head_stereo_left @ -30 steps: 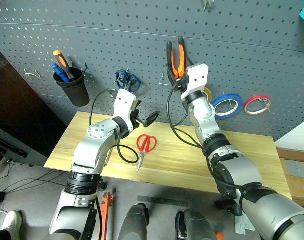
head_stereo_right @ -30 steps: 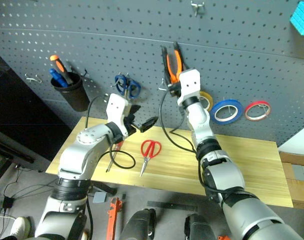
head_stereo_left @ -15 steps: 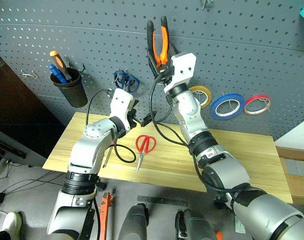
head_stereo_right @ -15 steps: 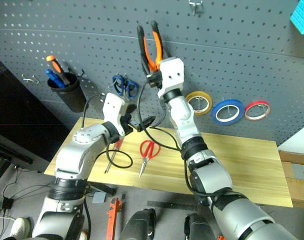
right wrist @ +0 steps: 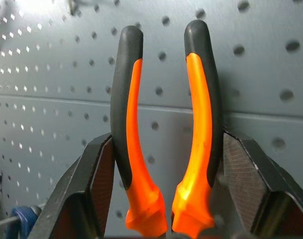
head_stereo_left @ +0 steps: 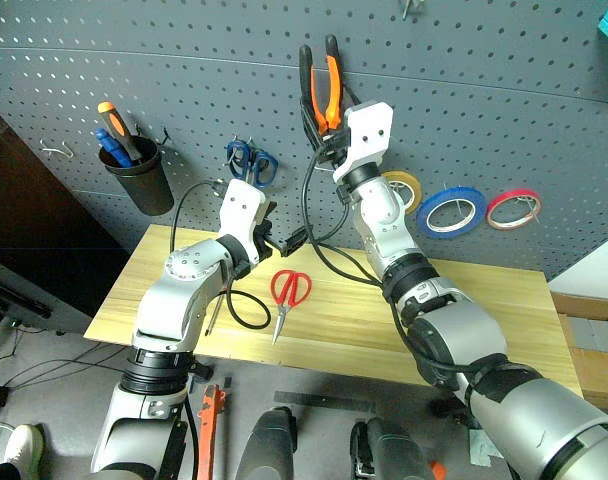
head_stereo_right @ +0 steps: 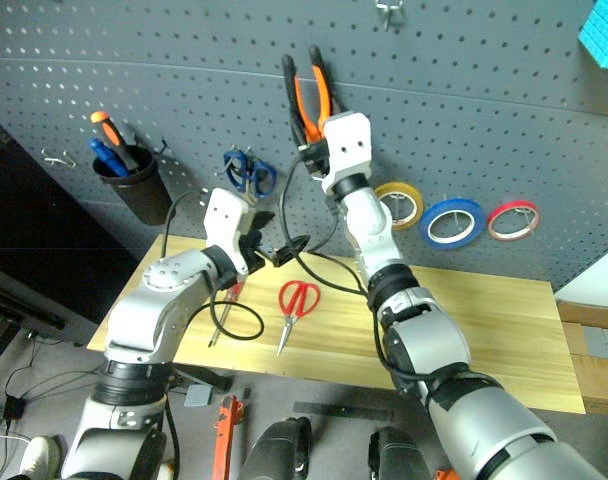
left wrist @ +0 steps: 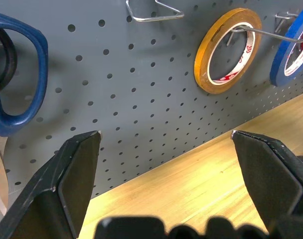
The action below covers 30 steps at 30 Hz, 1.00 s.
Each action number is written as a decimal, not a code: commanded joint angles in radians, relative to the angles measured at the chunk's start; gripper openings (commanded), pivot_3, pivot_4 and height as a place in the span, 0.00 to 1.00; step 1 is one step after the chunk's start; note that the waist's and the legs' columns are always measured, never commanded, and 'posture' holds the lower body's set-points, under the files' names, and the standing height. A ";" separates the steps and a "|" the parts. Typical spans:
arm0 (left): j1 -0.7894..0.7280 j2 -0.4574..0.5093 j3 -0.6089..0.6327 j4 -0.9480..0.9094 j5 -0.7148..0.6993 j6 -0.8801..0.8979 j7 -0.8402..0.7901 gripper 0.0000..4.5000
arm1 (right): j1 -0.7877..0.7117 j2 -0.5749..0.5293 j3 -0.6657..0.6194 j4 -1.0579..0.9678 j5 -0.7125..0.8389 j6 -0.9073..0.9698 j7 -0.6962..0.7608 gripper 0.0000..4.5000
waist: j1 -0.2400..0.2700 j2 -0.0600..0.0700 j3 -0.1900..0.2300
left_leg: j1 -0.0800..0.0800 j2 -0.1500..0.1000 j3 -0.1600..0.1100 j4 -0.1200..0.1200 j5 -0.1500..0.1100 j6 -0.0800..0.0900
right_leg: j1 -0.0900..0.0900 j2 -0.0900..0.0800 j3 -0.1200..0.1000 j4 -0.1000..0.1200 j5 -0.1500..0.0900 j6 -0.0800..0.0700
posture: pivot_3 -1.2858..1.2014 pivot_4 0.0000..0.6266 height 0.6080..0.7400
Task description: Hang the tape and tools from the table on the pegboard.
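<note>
The orange-and-black pliers (head_stereo_left: 321,85) are held handles-up against the dark pegboard (head_stereo_left: 504,90), and my right gripper (head_stereo_left: 324,135) is shut on them; the right wrist view shows both handles (right wrist: 134,124) pinched between its fingers. The blue tape (head_stereo_left: 456,210) hangs on the pegboard. Red-handled scissors (head_stereo_left: 289,290) lie on the wooden table (head_stereo_left: 484,300). The red-handled screwdriver (head_stereo_right: 227,305) lies partly under my left arm. My left gripper (head_stereo_left: 282,232) is open and empty above the table, left of the scissors, facing the board.
Yellow tape (head_stereo_left: 404,190) and red tape (head_stereo_left: 514,208) flank the blue ring. Blue-handled scissors (head_stereo_left: 249,162) and a black cup of screwdrivers (head_stereo_left: 144,180) hang further left. A bare wire hook (left wrist: 154,12) sits above the yellow tape (left wrist: 226,50).
My right gripper has carried the pliers left and slightly up along the pegboard, uncovering the yellow tape. The left gripper has stayed in place.
</note>
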 commanded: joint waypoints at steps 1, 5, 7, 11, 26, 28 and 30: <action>0.001 0.014 0.019 -0.054 -0.013 0.002 -0.001 1.00 | -0.030 0.011 -0.019 -0.015 0.006 -0.033 -0.020 0.59 | 0.000 0.000 0.000 | 0.000 0.000 0.000 0.000 0.000 0.000 | 0.000 0.000 0.000 0.000 0.000 0.000 | 0.63 0.30 1.00; 0.012 0.021 0.023 -0.072 -0.018 0.016 -0.001 1.00 | 0.008 0.024 -0.012 -0.005 -0.008 -0.044 -0.032 0.59 | 0.000 0.000 0.000 | 0.000 0.000 0.000 -0.001 0.000 0.000 | 0.000 0.000 0.000 0.000 0.000 0.000 | 0.63 0.30 1.00; 0.021 0.023 0.023 -0.079 -0.019 0.020 0.000 1.00 | 0.029 0.022 -0.007 0.009 -0.020 -0.040 -0.044 0.59 | 0.000 0.000 0.000 | 0.000 0.000 0.000 -0.001 0.000 0.000 | 0.000 0.000 0.000 0.000 0.000 0.000 | 0.63 0.30 1.00; 0.028 0.021 0.021 -0.089 -0.019 0.030 0.001 1.00 | 0.049 0.017 -0.003 0.012 -0.029 -0.039 -0.041 0.59 | 0.000 0.000 0.000 | 0.000 0.000 0.000 0.000 0.000 0.000 | 0.001 0.000 0.000 0.000 0.000 0.000 | 0.63 0.32 1.00; 0.002 -0.005 0.010 -0.034 -0.002 -0.013 0.004 1.00 | 0.085 -0.042 0.017 -0.031 -0.055 -0.014 0.008 1.00 | -0.001 0.001 0.001 | 0.000 0.000 0.000 0.000 0.000 0.000 | 0.000 0.000 0.000 0.000 0.000 0.000 | 0.62 0.28 1.00; 0.009 -0.009 0.015 -0.036 -0.001 -0.016 0.008 1.00 | 0.113 -0.054 0.025 -0.082 -0.060 -0.007 0.022 1.00 | 0.000 0.001 0.001 | 0.000 0.000 0.000 0.000 0.000 0.000 | 0.000 0.000 0.000 0.000 0.000 0.000 | 0.61 0.27 1.00; 0.020 -0.013 0.017 -0.039 0.002 -0.020 0.014 1.00 | 0.162 -0.067 0.035 -0.171 -0.059 0.014 0.045 1.00 | 0.001 0.001 0.001 | 0.000 0.000 -0.001 0.000 0.000 0.000 | 0.001 0.000 0.000 0.000 0.000 0.000 | 0.61 0.27 1.00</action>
